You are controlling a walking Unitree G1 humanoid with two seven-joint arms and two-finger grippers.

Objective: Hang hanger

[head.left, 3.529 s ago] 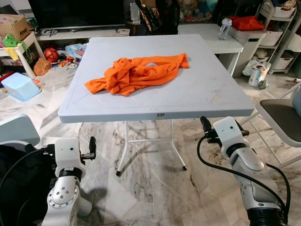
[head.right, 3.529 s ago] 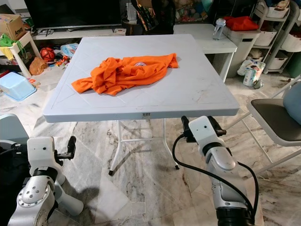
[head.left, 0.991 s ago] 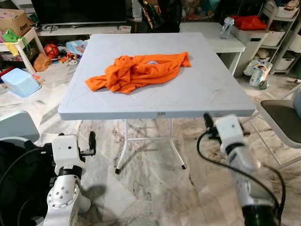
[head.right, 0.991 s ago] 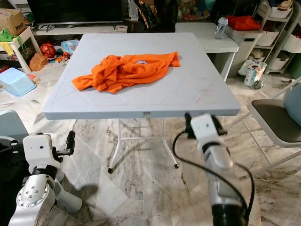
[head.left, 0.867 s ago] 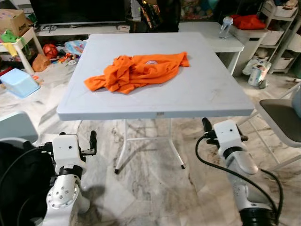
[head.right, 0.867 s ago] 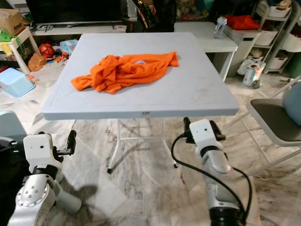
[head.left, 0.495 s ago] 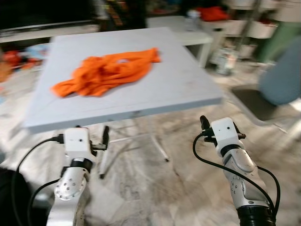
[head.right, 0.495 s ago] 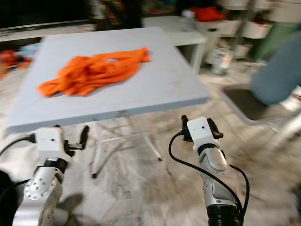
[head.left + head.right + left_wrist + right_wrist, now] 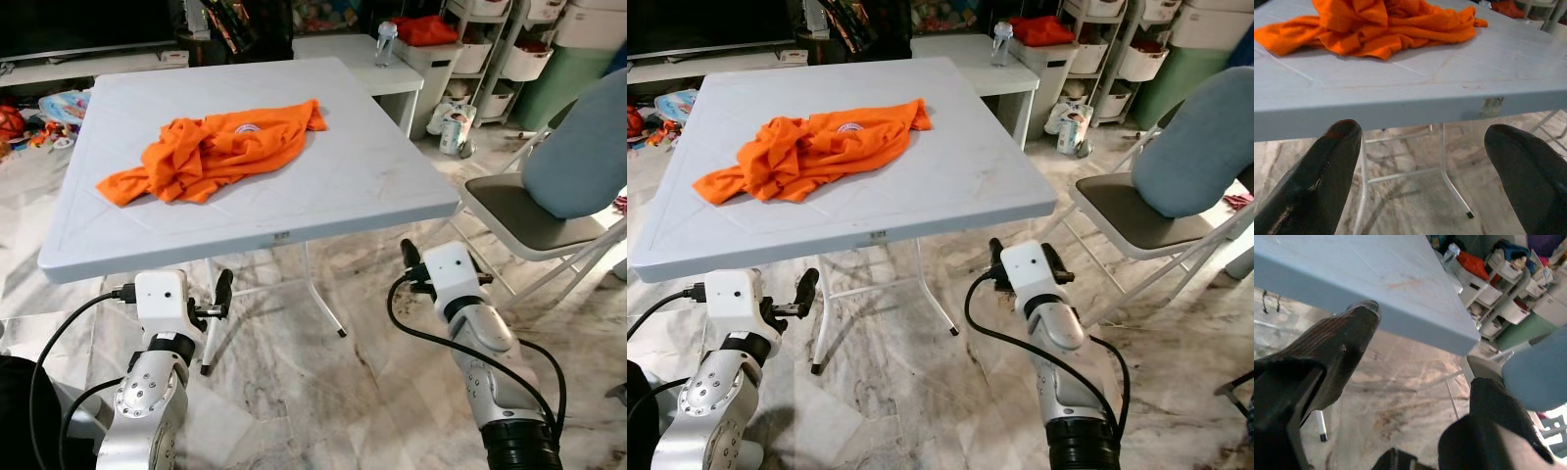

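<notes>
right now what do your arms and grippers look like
Two silver-grey jointed arms with rounded segments, each ending in a white boxy wrist block. Looping black cables run along both. The left gripper and right gripper each have two long, matte black fingers.

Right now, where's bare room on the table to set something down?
The table is bare along its right side and near edge, right of and in front of the orange shirt. The far left corner behind the shirt is also bare. The shirt crowds the left-centre. Left claw and right claw sit below the near edge.
</notes>
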